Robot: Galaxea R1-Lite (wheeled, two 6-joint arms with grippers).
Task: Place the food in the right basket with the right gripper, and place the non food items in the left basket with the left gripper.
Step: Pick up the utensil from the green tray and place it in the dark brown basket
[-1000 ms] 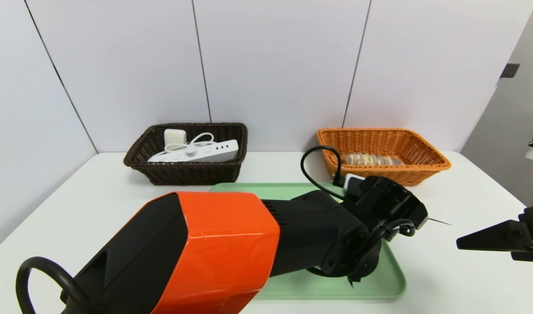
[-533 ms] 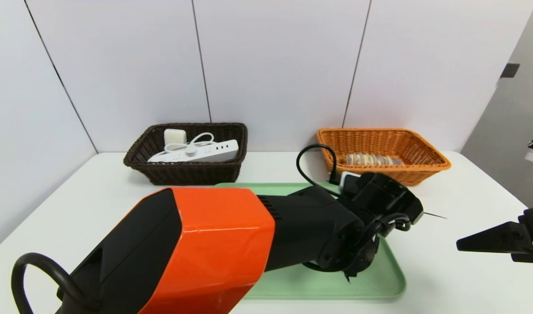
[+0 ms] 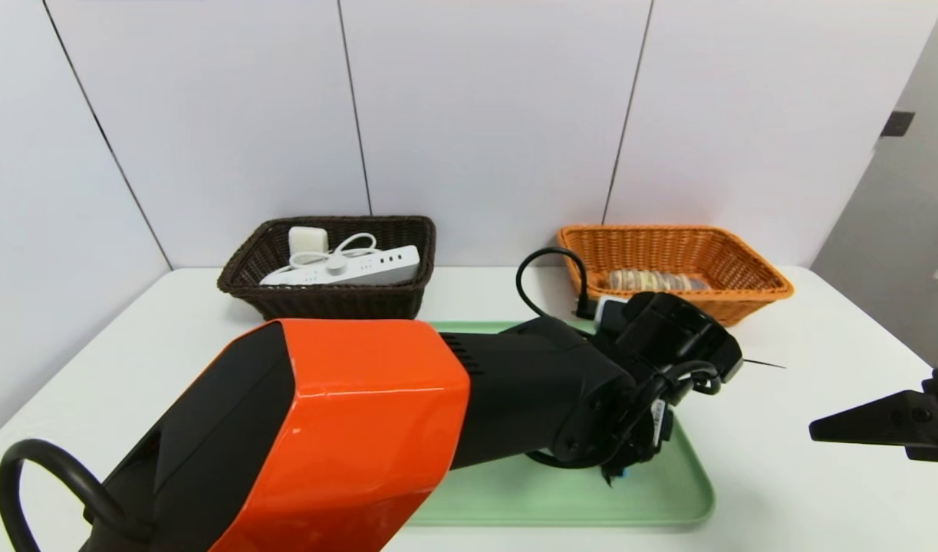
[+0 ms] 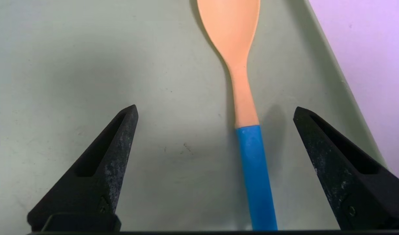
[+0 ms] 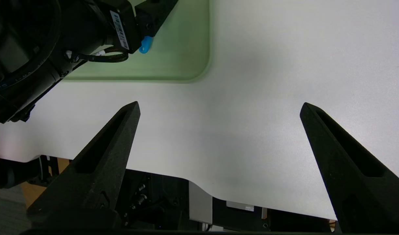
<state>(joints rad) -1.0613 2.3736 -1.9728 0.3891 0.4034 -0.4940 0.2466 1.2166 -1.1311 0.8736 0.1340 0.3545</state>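
You had two baskets at the tabletop's [image 3: 783, 491] far edge: the left basket [image 3: 284, 299] held one power strip [image 3: 361, 267] and one white block [image 3: 307, 240], the right basket [image 3: 733, 295] one loaf [image 3: 653, 280]. One spoon [image 4: 243, 98] lay on the green tray [image 3: 668, 502], between the spread fingers of your left claw [image 4: 215, 112]. Your right claw [image 5: 219, 107] hung spread over bare tabletop beside the tray.
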